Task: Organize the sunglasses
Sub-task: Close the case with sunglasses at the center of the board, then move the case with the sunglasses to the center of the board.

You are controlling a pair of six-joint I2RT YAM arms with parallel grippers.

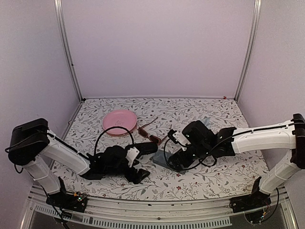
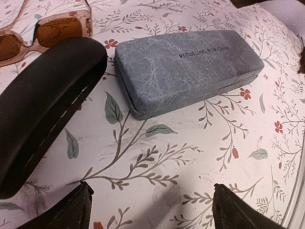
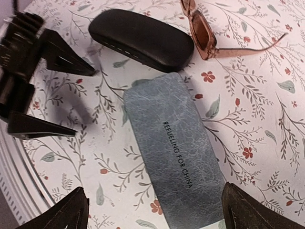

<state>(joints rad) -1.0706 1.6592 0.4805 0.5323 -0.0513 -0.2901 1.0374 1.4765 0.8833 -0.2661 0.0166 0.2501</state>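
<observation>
- My left end effector is spread wide with nothing between its fingers, hovering low over the table just short of the two cases.
- My right end effector is also spread. Its fingers straddle the near end of the grey-blue case; I cannot tell whether one finger touches its edge.
- The reddish-brown sunglasses lie on the table just beside the far end of the black case, arms unfolded. In the top view they sit between the pink plate and my right arm.
- I cannot make out a second pair in any view.
- Both cases look closed, so I judge one must be opened before the glasses can go in.
- I expect the sunglasses to be light and to skid on the patterned cloth if nudged from the side.
- The chunky front frame looks stiff, while the thin arms probably flex and swing on their hinges.
- The lenses are smooth and likely slippery, and easily scratched.
- I would grip the thick frame at the bridge or an outer corner near a hinge, closing gently, and keep off the lenses and arm tips.
</observation>
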